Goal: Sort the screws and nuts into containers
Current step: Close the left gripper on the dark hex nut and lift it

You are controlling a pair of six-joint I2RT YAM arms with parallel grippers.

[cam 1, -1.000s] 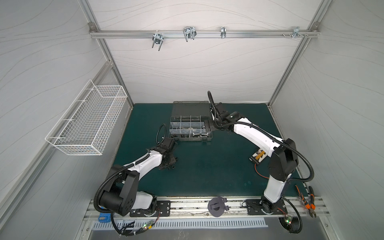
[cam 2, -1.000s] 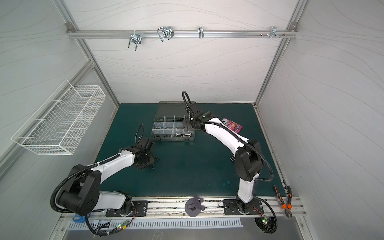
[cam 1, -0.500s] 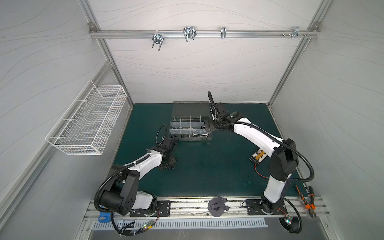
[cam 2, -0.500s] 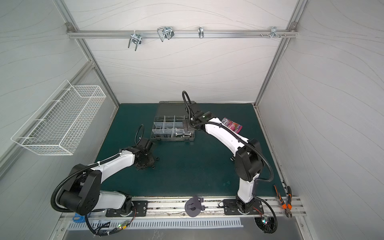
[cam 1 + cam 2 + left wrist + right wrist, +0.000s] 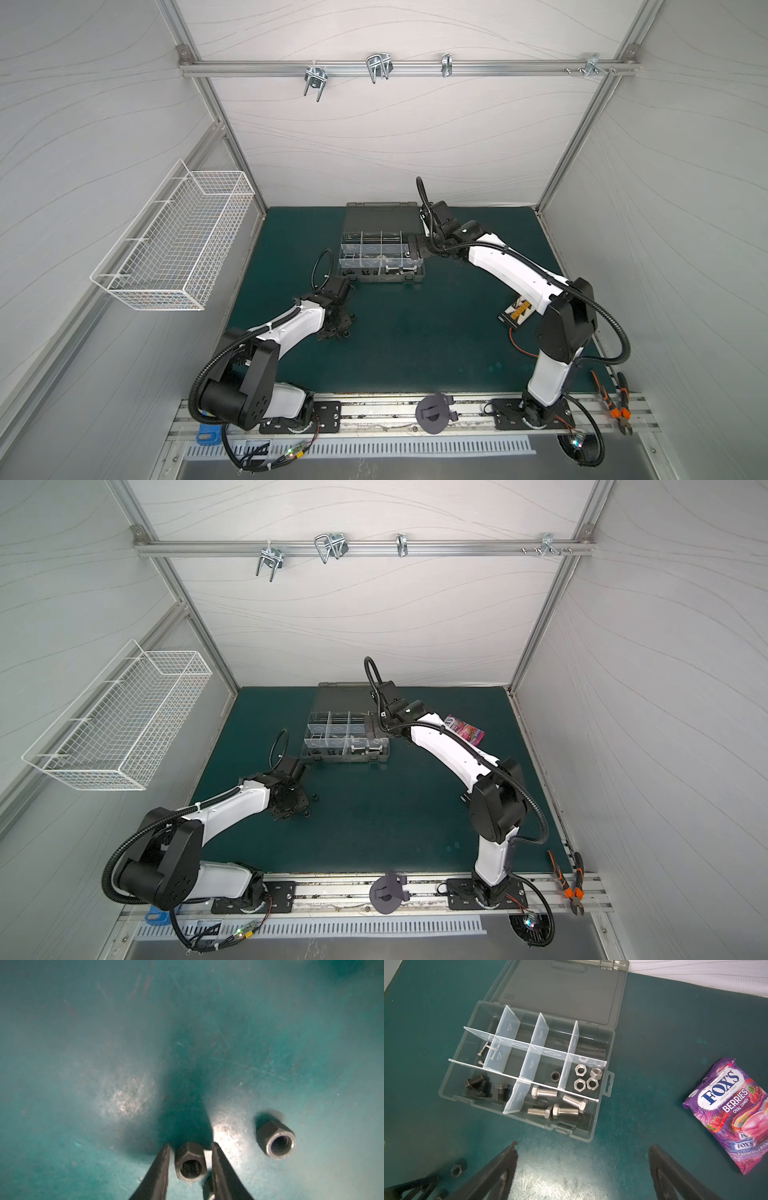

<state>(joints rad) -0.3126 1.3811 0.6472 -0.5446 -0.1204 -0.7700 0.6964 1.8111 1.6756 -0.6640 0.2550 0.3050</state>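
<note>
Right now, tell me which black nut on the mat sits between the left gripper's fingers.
The black nut flanked by both fingers of the left gripper; the neighbouring nut lies apart, outside the fingers.

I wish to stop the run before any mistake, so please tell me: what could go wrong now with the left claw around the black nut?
1. A second nut lies half hidden behind the left claw; closing may pinch or kick it.
2. Thin gaps show beside the nut in the claw, so it may slip or twist.
3. The open right claw hangs near the case; the arms might meet there.
</note>
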